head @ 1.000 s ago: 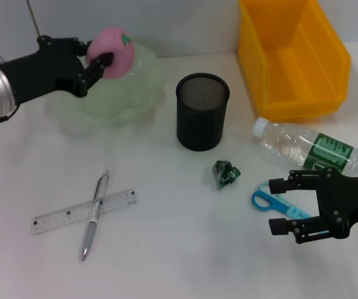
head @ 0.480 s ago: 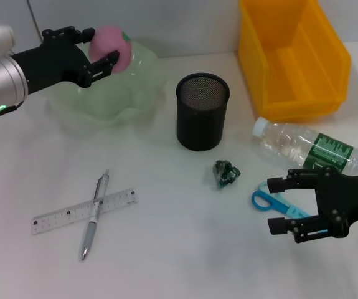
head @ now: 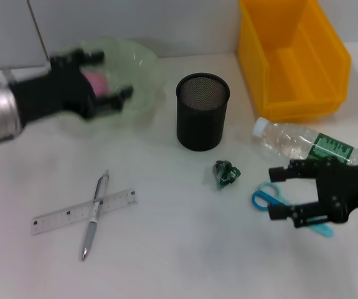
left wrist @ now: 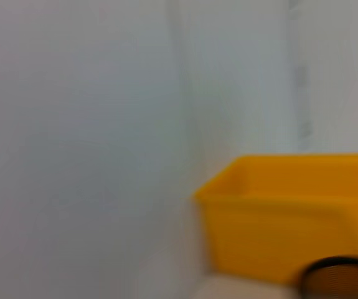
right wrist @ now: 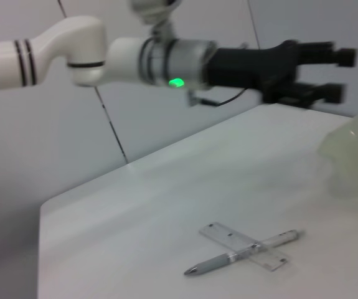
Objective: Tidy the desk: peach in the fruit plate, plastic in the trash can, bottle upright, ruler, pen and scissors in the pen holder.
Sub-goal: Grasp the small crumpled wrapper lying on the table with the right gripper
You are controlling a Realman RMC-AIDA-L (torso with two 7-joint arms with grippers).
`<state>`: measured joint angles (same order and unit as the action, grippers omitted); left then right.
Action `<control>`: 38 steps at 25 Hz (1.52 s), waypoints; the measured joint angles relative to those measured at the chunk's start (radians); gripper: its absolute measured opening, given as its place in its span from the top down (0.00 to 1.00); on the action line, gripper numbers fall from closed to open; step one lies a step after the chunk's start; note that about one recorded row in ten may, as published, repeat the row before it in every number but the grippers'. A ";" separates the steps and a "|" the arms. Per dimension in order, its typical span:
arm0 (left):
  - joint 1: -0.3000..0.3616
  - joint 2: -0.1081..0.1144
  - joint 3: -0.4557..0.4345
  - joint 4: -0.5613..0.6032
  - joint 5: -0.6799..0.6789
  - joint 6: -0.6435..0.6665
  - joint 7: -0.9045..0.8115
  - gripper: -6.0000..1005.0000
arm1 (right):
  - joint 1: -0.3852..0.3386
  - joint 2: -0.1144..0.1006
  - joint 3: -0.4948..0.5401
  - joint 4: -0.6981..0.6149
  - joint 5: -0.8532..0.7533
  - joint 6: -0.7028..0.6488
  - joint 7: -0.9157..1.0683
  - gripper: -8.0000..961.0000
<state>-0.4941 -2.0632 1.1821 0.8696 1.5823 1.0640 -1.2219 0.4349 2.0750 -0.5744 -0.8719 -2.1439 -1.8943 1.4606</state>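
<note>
Left gripper is hanging over the pale green fruit plate, fingers apart; the pink peach is showing between them, lying in the plate, and contact cannot be told through the motion blur. Judgement: the peach is soft and easily bruised, round and prone to rolling, so it wants a light wide grasp across its middle.

Right gripper is hovering over the blue scissors, fingers spread and holding nothing. The scissors are lying flat on the table, just beside the clear bottle, which is lying on its side in front of the yellow bin. Judgement: scissors are stiff, thin and low, hard to get under; pinching across the handle loops is looking safest. The bottle is probably light, smooth and liable to roll; grasp around the body near the label.

Ruler and pen are lying crossed, pen on top, well apart from the black mesh pen holder. Judgement: both thin and light; the pen should come first, gripped at mid-barrel.

Crumpled green plastic is sitting between holder and scissors; soft, light, any pinch should do.
</note>
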 joint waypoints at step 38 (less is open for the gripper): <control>0.229 -0.006 0.120 -0.083 -0.025 0.327 0.107 0.18 | 0.260 0.007 -0.669 -0.282 -0.407 0.419 1.070 0.15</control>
<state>-0.2651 -2.0693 1.3023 0.7870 1.5577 1.3906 -1.1151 0.6947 2.0822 -1.2431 -1.1538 -2.5507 -1.4755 2.5311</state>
